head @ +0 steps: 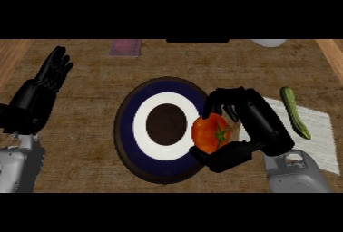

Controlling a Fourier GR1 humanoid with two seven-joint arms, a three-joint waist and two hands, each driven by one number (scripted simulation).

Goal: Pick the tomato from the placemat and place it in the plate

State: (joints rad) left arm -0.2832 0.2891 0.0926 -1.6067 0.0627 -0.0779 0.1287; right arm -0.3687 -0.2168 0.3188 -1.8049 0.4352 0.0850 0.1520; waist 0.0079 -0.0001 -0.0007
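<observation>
Right robot hand (251, 129) has its fingers and thumb curled round the tomato (210, 132), which sits over the right rim of the plate (137, 106), not yet at its dark centre. Risk as I see it: letting go here could land the tomato on the rim, and being round it might roll back off onto the desk (87, 63). The placemat (320, 131) and the cucumber (295, 111) lie right of the plate. Left robot hand (47, 81) rests open, well left of it.
</observation>
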